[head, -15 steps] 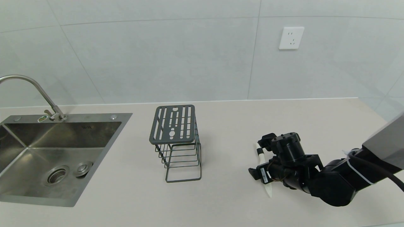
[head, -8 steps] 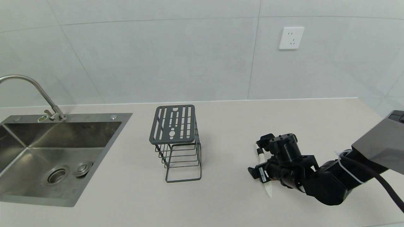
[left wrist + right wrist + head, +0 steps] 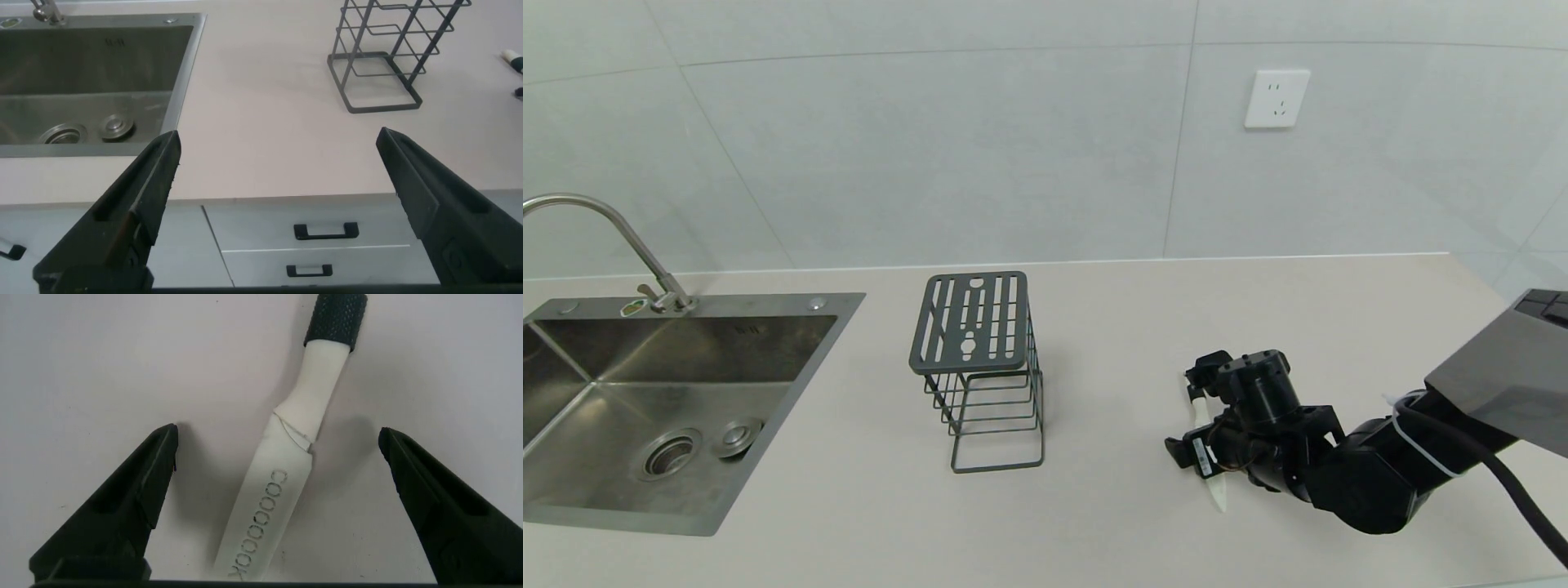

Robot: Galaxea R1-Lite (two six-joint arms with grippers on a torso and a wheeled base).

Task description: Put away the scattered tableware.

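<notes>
Right wrist view gives me the right gripper (image 3: 278,441) spread wide, jaws released. The white knife (image 3: 282,478) lies flat on the counter (image 3: 98,359) between them, touching neither, its black knurled end out past the tips. My left gripper (image 3: 278,139) is likewise spread, gripping nothing; the wire rack (image 3: 376,77) and sink (image 3: 184,90) sit well beyond its jaws.

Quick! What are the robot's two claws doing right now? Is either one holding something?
Left gripper: open, holding nothing.
Right gripper: open, one finger on each side of the white knife, not clamped on it.
</notes>
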